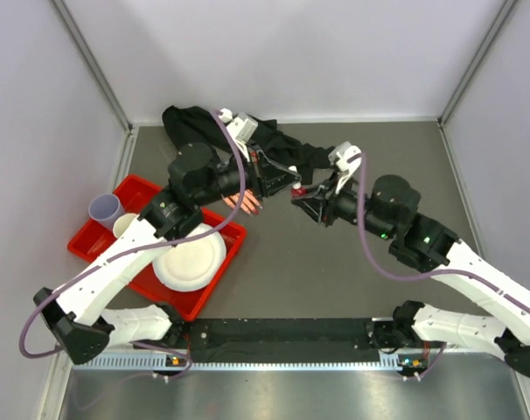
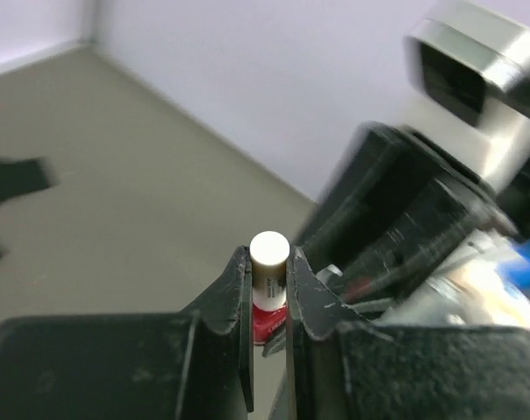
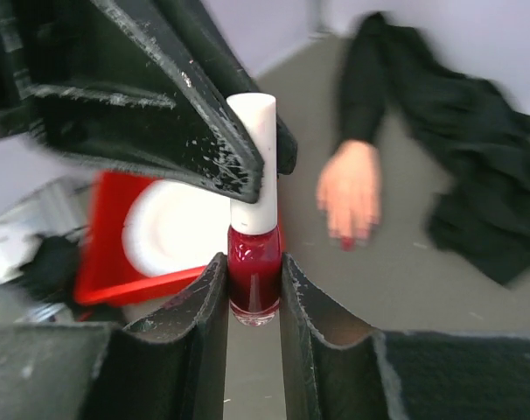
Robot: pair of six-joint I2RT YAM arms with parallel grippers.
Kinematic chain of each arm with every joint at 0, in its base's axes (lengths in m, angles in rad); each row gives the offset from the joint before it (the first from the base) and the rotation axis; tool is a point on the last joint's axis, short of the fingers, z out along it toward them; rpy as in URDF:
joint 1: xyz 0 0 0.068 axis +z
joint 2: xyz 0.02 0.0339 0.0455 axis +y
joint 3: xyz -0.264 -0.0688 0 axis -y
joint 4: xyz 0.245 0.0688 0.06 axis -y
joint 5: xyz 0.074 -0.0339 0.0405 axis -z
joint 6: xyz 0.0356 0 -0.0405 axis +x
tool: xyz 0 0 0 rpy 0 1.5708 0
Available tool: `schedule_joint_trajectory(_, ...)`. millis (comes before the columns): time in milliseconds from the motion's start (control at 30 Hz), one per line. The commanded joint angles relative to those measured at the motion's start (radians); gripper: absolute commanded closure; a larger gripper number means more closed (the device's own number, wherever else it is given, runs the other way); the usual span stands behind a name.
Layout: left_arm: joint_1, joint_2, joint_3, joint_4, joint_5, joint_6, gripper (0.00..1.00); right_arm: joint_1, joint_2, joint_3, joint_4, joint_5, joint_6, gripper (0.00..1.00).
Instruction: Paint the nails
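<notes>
A small red polish bottle (image 3: 254,271) with a white cap (image 3: 254,157) is held in the air between both grippers. My right gripper (image 3: 254,284) is shut on the bottle's red body. My left gripper (image 2: 269,262) is shut on the white cap (image 2: 269,252), with the red body (image 2: 269,319) below it. In the top view the bottle (image 1: 297,186) sits between the left gripper (image 1: 287,175) and the right gripper (image 1: 305,198). The pale mannequin hand (image 3: 351,188) lies flat on the table with its one dark-red nail (image 3: 346,243) and black sleeve (image 3: 457,131). The hand (image 1: 243,203) is partly hidden under the left arm.
A red tray (image 1: 138,188) at the left holds a white plate (image 1: 189,258), a purple cup (image 1: 105,208) and a white cup (image 1: 125,226). Black fabric (image 1: 191,122) spreads along the back. White walls enclose the grey table (image 1: 335,271).
</notes>
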Motion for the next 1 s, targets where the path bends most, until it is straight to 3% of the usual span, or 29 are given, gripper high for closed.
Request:
schedule_joint_trajectory(0, -0.201, -0.026, 0.048, -0.117, -0.753, 0.051, 1.00, 0.179, 0.045, 0.047, -0.026, 0.737, -0.144, 1.00)
schedule_joint_trajectory(67, -0.262, 0.017, 0.061, -0.127, -0.928, 0.025, 1.00, 0.231, 0.058, 0.044, 0.002, 0.847, -0.170, 1.00)
schedule_joint_trajectory(267, -0.285, 0.149, 0.245, -0.277, -0.932, -0.089, 0.99, 0.237, 0.033, 0.004, 0.036, 0.775, -0.229, 1.00)
schedule_joint_trajectory(300, -0.287, 0.154, 0.254, -0.282, -0.911, -0.099, 0.85, 0.236, 0.025, -0.006, 0.034, 0.757, -0.229, 1.00)
schedule_joint_trajectory(400, -0.282, 0.122, 0.227, -0.265, -0.869, -0.132, 0.61, 0.231, -0.012, -0.020, 0.024, 0.657, -0.220, 1.00)
schedule_joint_trajectory(433, -0.279, 0.108, 0.211, -0.231, -0.811, -0.129, 0.48, 0.224, -0.030, -0.023, 0.008, 0.630, -0.209, 1.00)
schedule_joint_trajectory(467, -0.273, 0.093, 0.194, -0.211, -0.770, -0.123, 0.42, 0.210, -0.040, -0.026, -0.002, 0.541, -0.206, 1.00)
schedule_joint_trajectory(633, -0.179, -0.050, 0.050, -0.065, -0.479, -0.075, 0.23, 0.086, -0.098, -0.055, -0.033, 0.284, -0.137, 1.00)
schedule_joint_trajectory(700, -0.091, -0.084, 0.003, -0.007, -0.282, -0.081, 0.12, 0.035, -0.113, -0.049, -0.045, 0.165, -0.131, 1.00)
schedule_joint_trajectory(800, 0.038, -0.083, -0.049, 0.103, -0.006, -0.139, 0.14, -0.016, -0.119, -0.034, -0.036, -0.042, -0.097, 1.00)
schedule_joint_trajectory(833, 0.058, -0.076, -0.059, 0.144, 0.054, -0.170, 0.17, -0.048, -0.118, -0.032, -0.032, -0.090, -0.086, 1.00)
schedule_joint_trajectory(867, 0.078, -0.055, -0.064, 0.219, 0.180, -0.182, 0.26, -0.062, -0.116, -0.026, -0.025, -0.174, -0.059, 1.00)
schedule_joint_trajectory(967, 0.080, -0.015, -0.070, 0.338, 0.327, -0.214, 0.32, -0.118, -0.113, -0.026, 0.019, -0.352, 0.009, 1.00)
